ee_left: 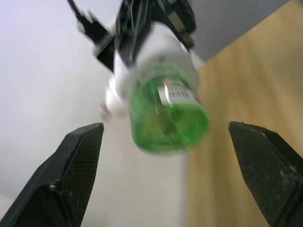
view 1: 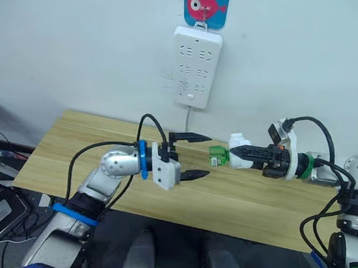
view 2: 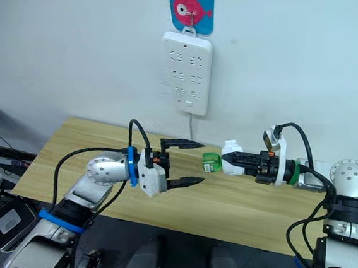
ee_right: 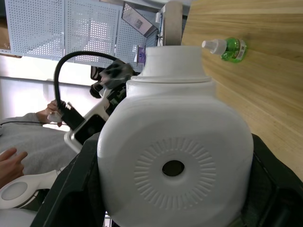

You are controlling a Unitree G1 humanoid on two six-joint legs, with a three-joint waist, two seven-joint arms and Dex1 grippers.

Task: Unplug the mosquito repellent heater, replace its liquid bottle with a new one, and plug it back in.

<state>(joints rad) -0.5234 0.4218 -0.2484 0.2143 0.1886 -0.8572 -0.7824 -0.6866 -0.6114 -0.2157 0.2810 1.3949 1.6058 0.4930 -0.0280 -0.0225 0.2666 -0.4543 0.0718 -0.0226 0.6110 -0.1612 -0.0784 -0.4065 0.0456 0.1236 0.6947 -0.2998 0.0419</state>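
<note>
A: Table (view 1: 267, 209) first, since it is the biggest thing here: pale wood, running under both arms. On the wall at twelve o'clock hangs the white power strip (view 1: 195, 66), under a blue card with a pink fish (view 1: 206, 3). No plug sits in any of its sockets.

B: So the unplugging looks done?

A: I judge so. The mosquito repellent heater (view 1: 238, 143) is off the strip and held above the table, at about three o'clock from the scene's middle. The right gripper (view 1: 241, 151) is clamped on its white body, vent hole facing the right wrist camera.

B: And the bottle?

A: A green liquid bottle (view 1: 217, 155) sits in the heater, pointing toward nine o'clock, at the left gripper (view 1: 196, 154). That gripper is spread wide and holds nothing; in the left wrist view the bottle's base hangs between the two fingertips (ee_left: 75, 161), touching neither.

B: Old bottle or new?

A: I cannot tell. A second green bottle with a white cap (ee_right: 226, 48) stands on the table in the right wrist view, which suggests the swap is unfinished. If so, what is left is unscrewing, fitting, and plugging back in.

B: Anything in the way?

A: Nothing between gripper and bottle. A person's hands (ee_right: 12, 163) show past the table's edge in the right wrist view, well apart from the work.
</note>
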